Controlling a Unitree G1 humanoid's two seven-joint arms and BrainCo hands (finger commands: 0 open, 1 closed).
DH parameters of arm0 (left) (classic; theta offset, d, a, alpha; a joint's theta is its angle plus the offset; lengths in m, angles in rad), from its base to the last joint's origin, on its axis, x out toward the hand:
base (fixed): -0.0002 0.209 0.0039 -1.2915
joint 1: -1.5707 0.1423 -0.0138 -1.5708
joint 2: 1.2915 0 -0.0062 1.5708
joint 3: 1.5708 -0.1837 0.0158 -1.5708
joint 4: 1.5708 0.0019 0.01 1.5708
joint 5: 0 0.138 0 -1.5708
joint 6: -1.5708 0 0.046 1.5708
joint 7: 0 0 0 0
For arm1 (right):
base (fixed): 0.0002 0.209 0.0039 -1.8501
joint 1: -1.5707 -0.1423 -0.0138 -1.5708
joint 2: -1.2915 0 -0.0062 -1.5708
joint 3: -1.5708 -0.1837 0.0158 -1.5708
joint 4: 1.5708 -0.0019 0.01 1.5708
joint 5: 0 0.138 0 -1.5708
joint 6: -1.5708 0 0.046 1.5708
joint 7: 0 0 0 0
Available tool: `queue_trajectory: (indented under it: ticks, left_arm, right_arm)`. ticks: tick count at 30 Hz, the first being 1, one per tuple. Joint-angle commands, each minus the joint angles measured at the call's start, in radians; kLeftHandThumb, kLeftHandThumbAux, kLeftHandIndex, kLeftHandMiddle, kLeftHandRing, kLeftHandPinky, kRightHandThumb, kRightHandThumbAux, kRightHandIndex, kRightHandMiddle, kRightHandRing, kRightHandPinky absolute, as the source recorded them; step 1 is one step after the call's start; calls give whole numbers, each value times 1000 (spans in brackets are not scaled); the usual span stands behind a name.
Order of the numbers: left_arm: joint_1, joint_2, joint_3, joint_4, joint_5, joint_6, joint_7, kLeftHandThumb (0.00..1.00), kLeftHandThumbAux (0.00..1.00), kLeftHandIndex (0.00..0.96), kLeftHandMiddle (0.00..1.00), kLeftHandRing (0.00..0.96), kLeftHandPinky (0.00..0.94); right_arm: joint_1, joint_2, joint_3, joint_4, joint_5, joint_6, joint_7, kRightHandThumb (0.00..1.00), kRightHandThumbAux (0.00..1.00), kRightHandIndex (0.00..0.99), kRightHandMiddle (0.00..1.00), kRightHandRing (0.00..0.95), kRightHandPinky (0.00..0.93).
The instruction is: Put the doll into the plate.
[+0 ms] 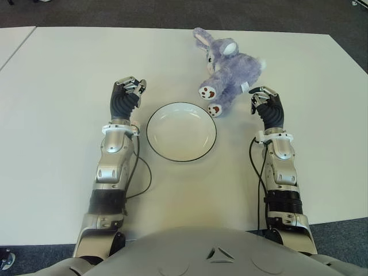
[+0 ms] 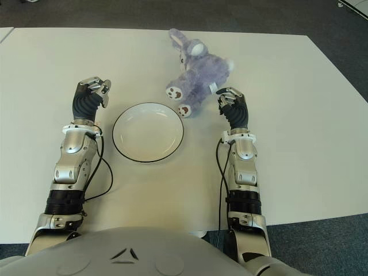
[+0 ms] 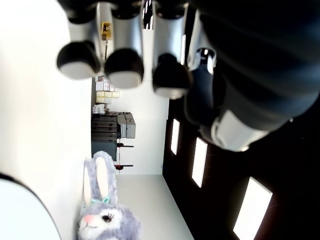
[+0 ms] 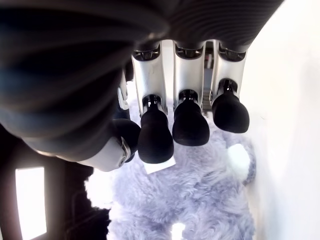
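The doll point(image 1: 230, 72), a purple-grey plush rabbit with white paw soles, lies on its side on the white table point(image 1: 57, 86), just beyond the right side of the plate. The white plate point(image 1: 181, 132) has a thin dark rim and holds nothing. My right hand point(image 1: 261, 96) hovers close to the doll's right flank, near its white tag. In the right wrist view its fingertips point(image 4: 190, 122) hang loose in front of the doll's fur point(image 4: 200, 200) without gripping it. My left hand point(image 1: 129, 91) shows left of the plate, fingers point(image 3: 124, 67) relaxed and holding nothing.
A second white table's corner point(image 1: 11, 43) shows at the far left. Dark carpet point(image 1: 115, 14) runs beyond the table's far edge. Black cables point(image 1: 141, 172) trail along both forearms near the plate.
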Motion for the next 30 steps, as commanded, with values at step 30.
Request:
queue_trajectory:
  ticks: [30]
  left_arm:
    - [69, -44, -6, 84, 31, -42, 14, 709, 707, 442, 872, 884, 870]
  right_arm:
    - [109, -32, 37, -125, -302, -102, -244, 712, 720, 436, 772, 764, 746]
